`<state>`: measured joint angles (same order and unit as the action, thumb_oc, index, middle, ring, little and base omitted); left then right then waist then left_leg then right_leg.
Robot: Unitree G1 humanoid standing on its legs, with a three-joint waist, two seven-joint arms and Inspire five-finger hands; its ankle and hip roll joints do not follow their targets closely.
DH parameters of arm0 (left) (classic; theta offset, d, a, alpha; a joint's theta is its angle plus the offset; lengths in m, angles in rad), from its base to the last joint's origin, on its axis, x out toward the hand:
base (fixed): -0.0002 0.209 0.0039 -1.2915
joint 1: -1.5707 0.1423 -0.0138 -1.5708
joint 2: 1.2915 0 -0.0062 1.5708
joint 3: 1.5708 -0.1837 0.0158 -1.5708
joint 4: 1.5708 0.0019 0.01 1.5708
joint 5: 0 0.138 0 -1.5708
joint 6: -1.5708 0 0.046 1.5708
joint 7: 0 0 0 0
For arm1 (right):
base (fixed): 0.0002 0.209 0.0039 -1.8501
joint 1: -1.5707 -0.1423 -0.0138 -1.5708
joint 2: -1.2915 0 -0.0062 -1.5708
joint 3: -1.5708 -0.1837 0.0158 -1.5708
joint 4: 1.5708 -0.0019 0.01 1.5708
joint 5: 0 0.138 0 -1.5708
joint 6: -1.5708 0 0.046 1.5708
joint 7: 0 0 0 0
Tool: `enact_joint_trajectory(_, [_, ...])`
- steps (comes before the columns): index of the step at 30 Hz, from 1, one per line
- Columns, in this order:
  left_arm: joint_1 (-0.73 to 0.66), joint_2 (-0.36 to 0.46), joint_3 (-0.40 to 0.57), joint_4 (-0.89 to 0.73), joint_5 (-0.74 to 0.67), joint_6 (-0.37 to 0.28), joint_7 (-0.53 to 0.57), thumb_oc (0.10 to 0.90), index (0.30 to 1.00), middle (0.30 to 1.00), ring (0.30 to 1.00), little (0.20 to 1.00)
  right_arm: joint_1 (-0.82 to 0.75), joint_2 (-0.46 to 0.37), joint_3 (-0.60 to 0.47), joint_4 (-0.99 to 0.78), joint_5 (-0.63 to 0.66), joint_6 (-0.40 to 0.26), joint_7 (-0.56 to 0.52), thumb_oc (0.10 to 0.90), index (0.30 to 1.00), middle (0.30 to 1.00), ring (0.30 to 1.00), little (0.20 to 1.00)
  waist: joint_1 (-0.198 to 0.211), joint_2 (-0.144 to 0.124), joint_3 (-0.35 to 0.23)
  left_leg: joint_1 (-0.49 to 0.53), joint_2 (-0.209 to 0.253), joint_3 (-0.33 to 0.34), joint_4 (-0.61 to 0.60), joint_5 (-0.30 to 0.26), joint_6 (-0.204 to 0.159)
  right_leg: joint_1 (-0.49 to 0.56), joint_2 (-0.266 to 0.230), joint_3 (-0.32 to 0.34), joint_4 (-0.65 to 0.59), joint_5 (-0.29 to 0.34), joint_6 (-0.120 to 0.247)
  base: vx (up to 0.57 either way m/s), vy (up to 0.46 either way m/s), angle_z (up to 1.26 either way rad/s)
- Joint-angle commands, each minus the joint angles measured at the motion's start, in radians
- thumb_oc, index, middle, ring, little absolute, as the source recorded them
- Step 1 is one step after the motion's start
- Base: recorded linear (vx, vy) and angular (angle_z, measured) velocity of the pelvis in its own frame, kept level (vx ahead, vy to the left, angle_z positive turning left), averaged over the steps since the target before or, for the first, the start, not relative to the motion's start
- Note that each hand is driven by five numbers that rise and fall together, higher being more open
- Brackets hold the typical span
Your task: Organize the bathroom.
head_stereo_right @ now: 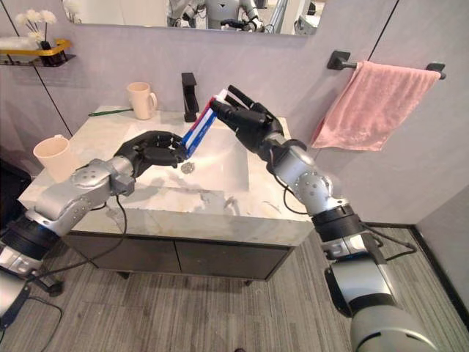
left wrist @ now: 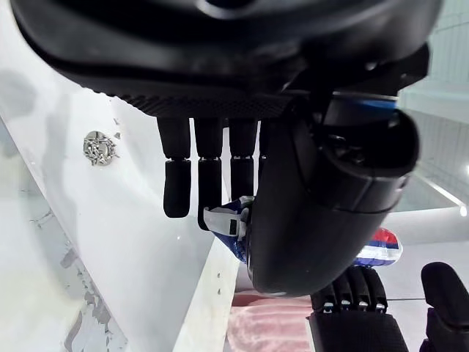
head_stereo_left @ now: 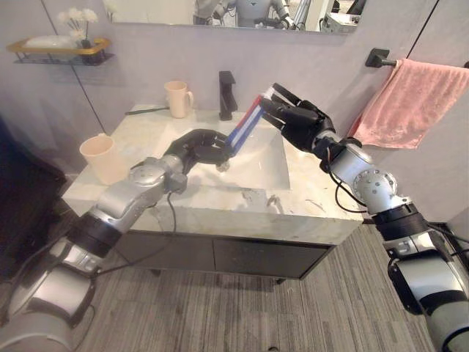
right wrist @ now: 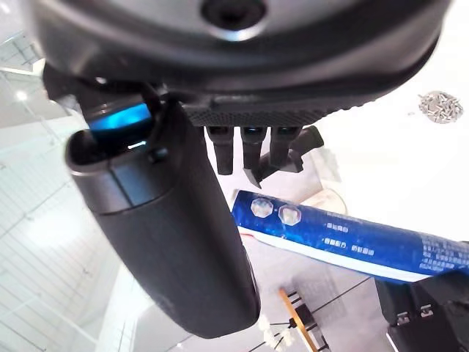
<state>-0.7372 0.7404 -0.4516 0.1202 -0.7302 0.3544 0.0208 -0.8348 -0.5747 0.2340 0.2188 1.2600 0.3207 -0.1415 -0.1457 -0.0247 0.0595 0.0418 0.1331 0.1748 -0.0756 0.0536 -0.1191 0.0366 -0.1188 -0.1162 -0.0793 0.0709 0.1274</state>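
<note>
A blue, red and white toothpaste tube [head_stereo_left: 245, 123] slants up over the sink basin [head_stereo_left: 256, 165]. My left hand [head_stereo_left: 201, 147] has its fingers curled round the tube's lower end, and the left wrist view shows the tube [left wrist: 227, 224] pinched behind the thumb. My right hand [head_stereo_left: 297, 121] reaches in from the right at the tube's upper end, with the thumb above it and straight fingers below. In the right wrist view the tube [right wrist: 344, 238] lies past the straight fingers [right wrist: 249, 150], which do not close on it.
A black faucet [head_stereo_left: 227, 95] stands behind the basin, with a beige mug [head_stereo_left: 178, 99] and a green toothbrush [head_stereo_left: 146, 111] to its left. A beige cup [head_stereo_left: 102, 158] sits on the counter's left edge. A pink towel [head_stereo_left: 407, 103] hangs on the right wall.
</note>
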Motion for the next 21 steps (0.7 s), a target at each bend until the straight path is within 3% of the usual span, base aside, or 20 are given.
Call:
enact_joint_trajectory(1, [-0.089, 0.004, 0.107, 0.009, 0.020, -0.128, 0.022, 0.400, 0.300, 0.300, 0.300, 0.300, -0.096, -0.015, -0.060, -0.083, 0.003, -0.105, 0.061, 0.800, 0.900, 0.900, 0.900, 0.900, -0.011, -0.010, -0.121, -0.069, 0.026, -0.060, 0.107, -0.008, 0.017, -0.012, 0.025, 0.007, 0.107, -0.077, 0.034, 0.00, 0.000, 0.00])
enact_joint_trajectory(5, [-0.094, 0.002, 0.109, 0.006, 0.018, -0.131, 0.038, 0.400, 0.300, 0.300, 0.300, 0.300, -0.094, -0.013, -0.059, -0.086, 0.001, -0.089, 0.057, 0.800, 0.900, 0.900, 0.900, 0.900, -0.012, -0.010, -0.122, -0.070, 0.026, -0.061, 0.108, -0.008, 0.017, -0.013, 0.025, 0.009, 0.107, -0.077, 0.034, 0.00, 0.000, 0.00])
enact_joint_trajectory(14, [-0.085, -0.004, 0.127, -0.007, 0.019, -0.225, 0.093, 0.400, 0.300, 0.300, 0.300, 0.300, -0.075, -0.002, -0.046, -0.073, -0.021, -0.084, 0.063, 0.800, 0.900, 0.900, 0.900, 0.900, -0.011, -0.015, -0.116, -0.076, 0.026, -0.064, 0.111, -0.005, 0.015, -0.017, 0.026, 0.007, 0.114, -0.081, 0.030, 0.00, 0.000, 0.00])
enact_joint_trajectory(21, [-0.076, -0.010, 0.136, -0.027, 0.025, -0.240, 0.102, 0.400, 0.300, 0.300, 0.300, 0.300, -0.069, 0.000, -0.043, -0.063, -0.029, -0.072, 0.056, 0.800, 0.900, 0.900, 0.900, 0.900, -0.008, -0.018, -0.110, -0.078, 0.025, -0.067, 0.114, -0.006, 0.016, -0.015, 0.026, 0.004, 0.114, -0.082, 0.028, 0.00, 0.000, 0.00])
